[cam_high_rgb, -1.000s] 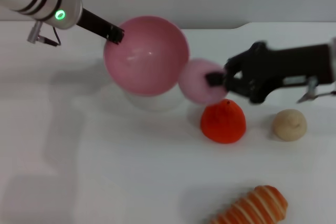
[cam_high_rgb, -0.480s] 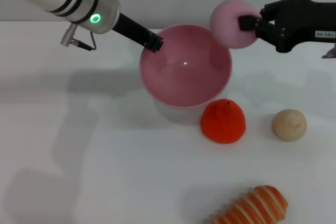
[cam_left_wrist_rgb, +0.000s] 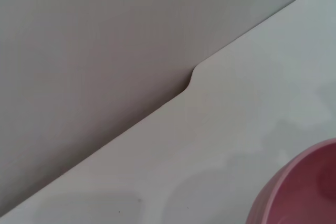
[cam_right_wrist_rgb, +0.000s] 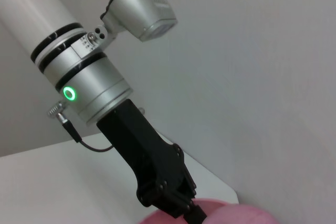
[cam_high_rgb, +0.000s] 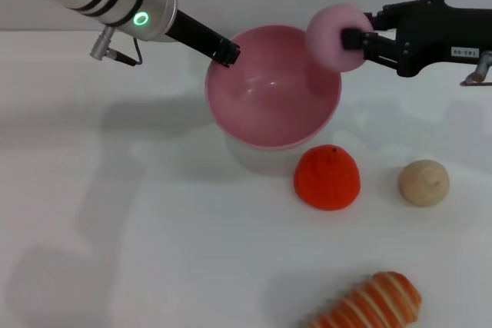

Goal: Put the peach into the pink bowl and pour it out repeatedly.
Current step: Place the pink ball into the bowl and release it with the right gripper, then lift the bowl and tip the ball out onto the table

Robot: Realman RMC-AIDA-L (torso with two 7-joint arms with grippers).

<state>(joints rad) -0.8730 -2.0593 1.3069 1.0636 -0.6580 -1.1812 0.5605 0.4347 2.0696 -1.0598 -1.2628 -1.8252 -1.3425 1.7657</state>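
left tool (cam_high_rgb: 225,53) clamped on the far-left rim of the pink bowl (cam_high_rgb: 273,86), holding it raised off the white surface (cam_high_rgb: 138,213) with the opening tipped toward the camera, shadow spread beneath. also seen from the right wrist view as a black tool (cam_right_wrist_rgb: 176,203) biting the pink rim at the lower edge. in the left wrist view only an edge of the bowl (cam_left_wrist_rgb: 304,190) and bare surface.

just at the bowl's upper-right rim, the peach (cam_high_rgb: 335,36), pinched in the right tool (cam_high_rgb: 347,38), black fingers closed on its right side, held in the air above the rim and not inside the bowl.

below the bowl on the surface, an orange-red fruit (cam_high_rgb: 327,177) with a small stem nub; right of it, apart, a beige round ball (cam_high_rgb: 423,183); near the front edge, a striped orange bread-like toy (cam_high_rgb: 367,303), partly cut off.
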